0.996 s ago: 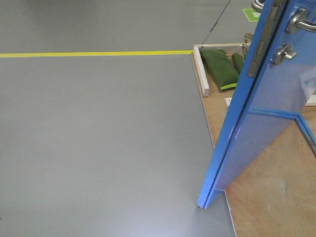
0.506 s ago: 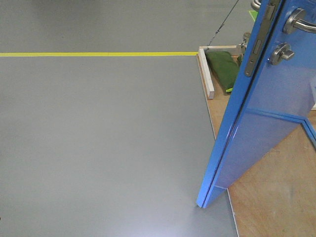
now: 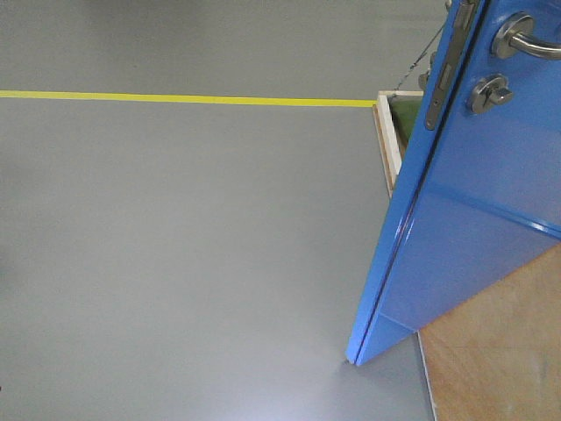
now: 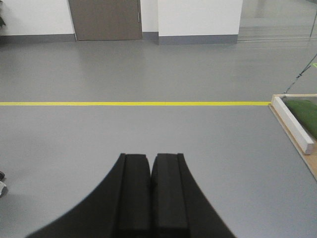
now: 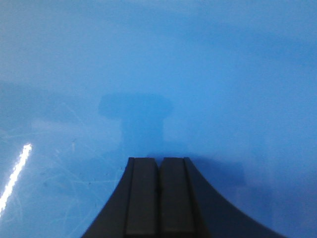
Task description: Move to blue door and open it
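**Front-facing view.** The blue door (image 3: 473,219) fills the right side, its narrow edge turned toward the camera and its bottom corner just over the grey floor (image 3: 175,263). Its top and right parts are cut off by the frame. A silver lever handle (image 3: 526,39) sits near the top right, only partly in frame, with the round lock (image 3: 489,92) just below it. A dark latch plate (image 3: 443,79) runs along the door's edge. A yellow floor line (image 3: 175,98) crosses to a white wooden rail (image 3: 388,145), most of which is hidden behind the door. Only a sliver of a green bag (image 3: 408,118) shows beside the rail. A plywood platform (image 3: 500,360) lies at the lower right. Neither arm appears here.

**Left wrist view.** The left gripper (image 4: 150,163) points out over open grey floor, its black jaws pressed together with nothing between them. The yellow line runs across the middle. At the right edge, the white rail (image 4: 292,124) and the green bag (image 4: 304,114) are cut off by the frame. A brown door (image 4: 105,20) stands in the far white wall.

**Right wrist view.** The right gripper (image 5: 159,166) faces the glossy blue panel, which fills the whole picture. Its jaws are pressed together and hold nothing. A dim reflection (image 5: 136,114) shows on the panel above the gripper, and a bright glare streak (image 5: 15,178) with fine scratches lies at the lower left. Whether the tips touch the door cannot be told.
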Controlling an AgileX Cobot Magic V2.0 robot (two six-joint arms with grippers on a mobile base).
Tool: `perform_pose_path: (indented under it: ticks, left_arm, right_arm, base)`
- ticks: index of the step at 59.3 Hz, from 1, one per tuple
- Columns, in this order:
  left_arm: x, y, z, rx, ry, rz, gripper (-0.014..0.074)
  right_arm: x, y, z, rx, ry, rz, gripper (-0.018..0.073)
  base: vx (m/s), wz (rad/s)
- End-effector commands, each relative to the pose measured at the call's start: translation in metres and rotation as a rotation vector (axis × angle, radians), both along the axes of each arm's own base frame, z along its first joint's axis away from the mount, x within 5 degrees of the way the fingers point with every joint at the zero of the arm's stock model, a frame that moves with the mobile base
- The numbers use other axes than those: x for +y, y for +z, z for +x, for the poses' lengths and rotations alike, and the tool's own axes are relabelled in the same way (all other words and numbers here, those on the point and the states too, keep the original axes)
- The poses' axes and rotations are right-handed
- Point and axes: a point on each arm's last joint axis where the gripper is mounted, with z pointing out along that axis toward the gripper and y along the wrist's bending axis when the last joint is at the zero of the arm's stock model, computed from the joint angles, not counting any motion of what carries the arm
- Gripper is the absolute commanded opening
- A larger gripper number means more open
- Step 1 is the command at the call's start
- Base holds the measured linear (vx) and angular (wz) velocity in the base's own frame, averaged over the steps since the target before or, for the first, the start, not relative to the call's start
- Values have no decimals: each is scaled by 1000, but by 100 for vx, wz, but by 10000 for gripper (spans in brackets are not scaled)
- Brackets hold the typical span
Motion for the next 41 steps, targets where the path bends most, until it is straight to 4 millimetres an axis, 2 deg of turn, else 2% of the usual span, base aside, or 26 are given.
perform_pose_path:
  ticks: [1, 41]
  left_arm:
    - [-1, 17, -1, -125, -5, -2, 73]
    - [-1, 17, -1, -125, -5, -2, 73]
  right_arm:
    - [10, 24, -13, -73, 25, -8, -1]
    - [10, 24, -13, -73, 25, -8, -1]
  base:
    - [12, 11]
    - [16, 8]
